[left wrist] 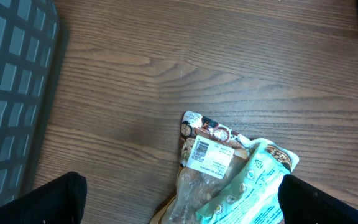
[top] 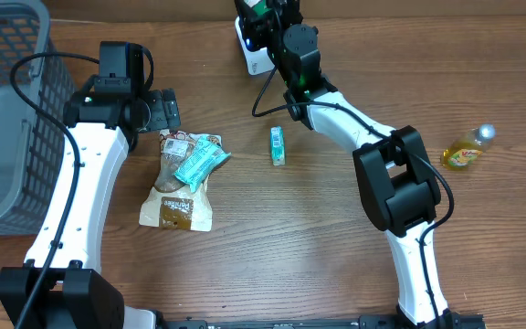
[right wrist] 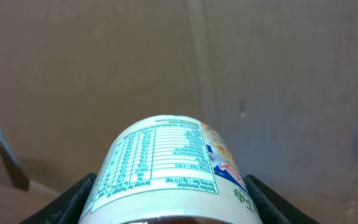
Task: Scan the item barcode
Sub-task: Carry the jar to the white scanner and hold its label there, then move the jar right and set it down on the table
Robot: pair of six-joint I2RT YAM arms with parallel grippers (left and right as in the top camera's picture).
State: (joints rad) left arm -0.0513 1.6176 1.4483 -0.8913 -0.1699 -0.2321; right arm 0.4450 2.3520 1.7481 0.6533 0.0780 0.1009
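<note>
Tub (right wrist: 166, 162), cylindrical, nutrition panel facing my wrist camera, is clamped between my right gripper's (right wrist: 173, 208) partly spread fingers (right wrist: 82, 199). Its long axis appears to run outward along them. Seen from overhead it sits right at the white scanner (top: 252, 60), so this arm is nearer. No barcode shows. Well left of the scanner, my left gripper (top: 164, 110) stands fully open and empty beside the snack pouches (top: 183, 174).
</note>
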